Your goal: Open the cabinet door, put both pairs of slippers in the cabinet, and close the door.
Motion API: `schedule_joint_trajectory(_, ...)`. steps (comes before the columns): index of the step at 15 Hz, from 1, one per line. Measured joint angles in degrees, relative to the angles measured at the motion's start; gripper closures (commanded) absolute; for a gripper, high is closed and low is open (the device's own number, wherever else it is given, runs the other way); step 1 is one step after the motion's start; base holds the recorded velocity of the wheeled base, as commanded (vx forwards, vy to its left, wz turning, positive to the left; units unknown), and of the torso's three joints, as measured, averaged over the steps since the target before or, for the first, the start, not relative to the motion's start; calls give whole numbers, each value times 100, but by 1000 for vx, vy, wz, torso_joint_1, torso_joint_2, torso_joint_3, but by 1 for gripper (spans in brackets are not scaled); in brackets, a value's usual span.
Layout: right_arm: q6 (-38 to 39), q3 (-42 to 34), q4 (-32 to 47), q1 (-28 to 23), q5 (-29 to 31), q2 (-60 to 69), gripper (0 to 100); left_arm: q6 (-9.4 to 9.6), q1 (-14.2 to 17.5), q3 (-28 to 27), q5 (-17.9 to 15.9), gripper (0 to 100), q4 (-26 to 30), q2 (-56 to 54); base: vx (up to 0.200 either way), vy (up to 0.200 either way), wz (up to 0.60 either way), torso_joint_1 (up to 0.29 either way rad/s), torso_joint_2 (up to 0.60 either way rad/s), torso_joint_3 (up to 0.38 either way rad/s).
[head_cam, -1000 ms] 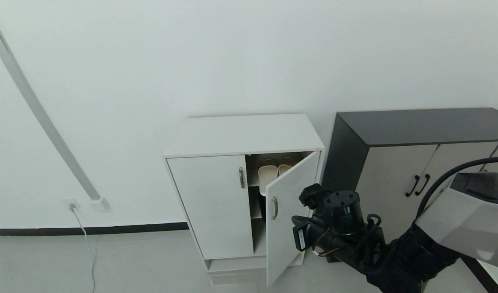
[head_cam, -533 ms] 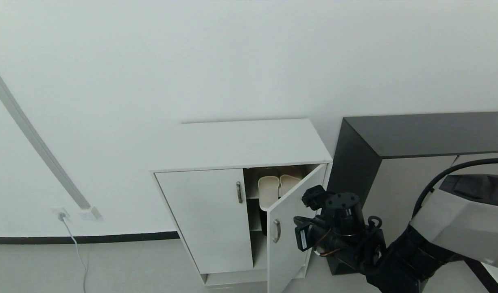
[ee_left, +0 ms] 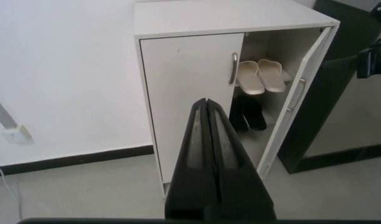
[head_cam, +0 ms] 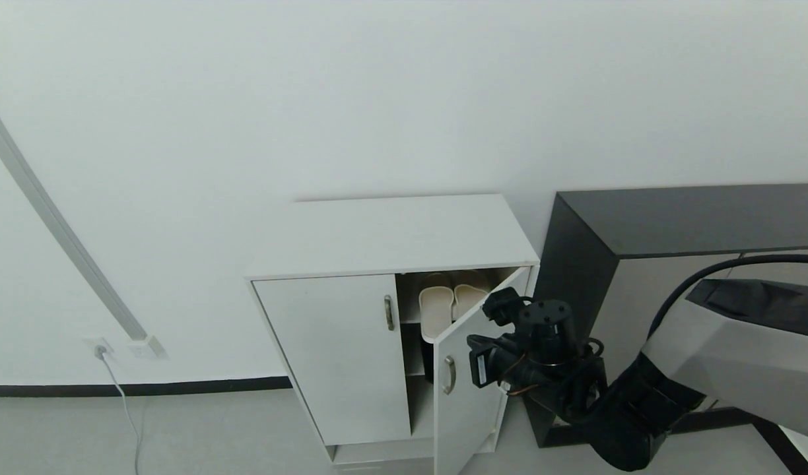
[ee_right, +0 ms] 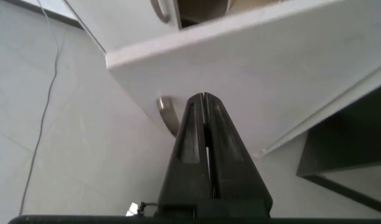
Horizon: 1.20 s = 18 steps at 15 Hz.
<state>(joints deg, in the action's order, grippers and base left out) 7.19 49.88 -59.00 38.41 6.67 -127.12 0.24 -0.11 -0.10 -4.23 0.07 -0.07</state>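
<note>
The white cabinet (head_cam: 391, 234) stands against the wall, its left door shut and its right door (head_cam: 470, 396) swung partly open. A beige pair of slippers (head_cam: 443, 300) lies on the upper shelf, and a dark pair (ee_left: 248, 118) sits on the shelf below. My right gripper (head_cam: 498, 305) is shut and empty, at the outer face of the right door (ee_right: 271, 68), just above its metal handle (ee_right: 167, 115). My left gripper (ee_left: 206, 102) is shut and empty, held back from the cabinet front.
A dark cabinet (head_cam: 674, 214) stands right beside the white one, close behind the open door. A wall socket with a cable (head_cam: 103, 349) is at the left. Bare floor (head_cam: 179, 435) lies left of the cabinet.
The head camera shifted, so the whole scene slid. Since half a second ago my right gripper has moved up and left, closer to the right door. The door's angle looks about the same.
</note>
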Motion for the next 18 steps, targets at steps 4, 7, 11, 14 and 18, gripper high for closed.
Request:
schedule_joint_trajectory(4,-2,507,27,-123,-33,-333,100,-4,4,0,0,100,2,0,0,0,0,0,0,0)
schedule_joint_trajectory(7,-6,1202,172,-286,-44,-702,100,-4,0,0,0,100,2,0,0,0,0,0,0,0)
schedule_joint_trajectory(11,-20,1977,646,-453,-40,-1069,100,-6,1,0,0,100,0,0,0,0,0,0,0,0)
schedule_joint_trajectory(14,-52,2547,736,-573,-33,-1370,100,-6,1,0,0,100,2,0,0,0,0,0,0,0)
schedule_joint_trajectory(18,-62,2955,957,-667,-27,-1582,100,-6,1,0,0,100,2,0,0,0,0,0,0,0)
